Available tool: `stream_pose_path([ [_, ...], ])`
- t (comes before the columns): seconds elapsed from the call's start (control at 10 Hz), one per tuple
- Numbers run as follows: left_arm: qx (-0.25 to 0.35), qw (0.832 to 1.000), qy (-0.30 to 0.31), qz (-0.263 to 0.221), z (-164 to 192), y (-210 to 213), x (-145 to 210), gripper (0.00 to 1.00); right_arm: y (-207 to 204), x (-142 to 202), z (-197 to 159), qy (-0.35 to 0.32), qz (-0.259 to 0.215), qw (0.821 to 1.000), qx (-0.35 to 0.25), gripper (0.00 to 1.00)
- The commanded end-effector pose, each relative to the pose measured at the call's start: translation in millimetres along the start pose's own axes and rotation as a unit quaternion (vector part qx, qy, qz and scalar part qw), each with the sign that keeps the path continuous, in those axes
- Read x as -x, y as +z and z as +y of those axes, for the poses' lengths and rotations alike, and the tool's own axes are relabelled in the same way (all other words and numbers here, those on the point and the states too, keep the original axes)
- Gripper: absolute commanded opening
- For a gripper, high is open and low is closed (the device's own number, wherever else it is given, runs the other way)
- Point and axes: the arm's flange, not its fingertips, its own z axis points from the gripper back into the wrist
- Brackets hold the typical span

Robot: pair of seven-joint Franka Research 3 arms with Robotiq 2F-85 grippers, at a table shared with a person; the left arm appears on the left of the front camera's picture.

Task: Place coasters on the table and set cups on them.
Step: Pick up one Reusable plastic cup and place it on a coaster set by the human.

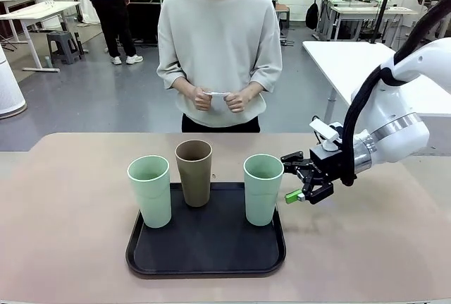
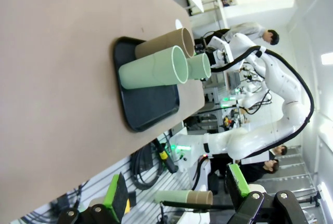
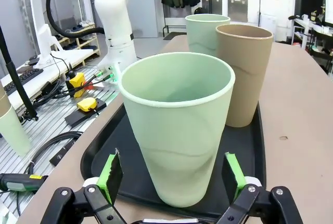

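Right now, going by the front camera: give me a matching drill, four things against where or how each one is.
Things:
1. brown cup
2. robot's right hand
3. tray
4. white paper piece

States:
A. held by the person
B. open, next to the right-end green cup
C. black, lying on the table
D. back middle of the tray

Pairs: 1-D, 2-B, 3-C, 4-A
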Motion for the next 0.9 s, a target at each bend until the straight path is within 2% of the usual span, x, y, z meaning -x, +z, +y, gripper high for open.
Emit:
stream_pose_path([
  [0.0,0.001,1.000,-0.003,-0.005,0,2,0,1.00,-9,0,-14,-0.011,-0.006,1.000,0.010,1.00],
  [0.8,0.001,1.000,-0.003,-0.005,0,2,0,1.00,-32,2,-23,-0.005,0.006,1.000,-0.005,1.00],
])
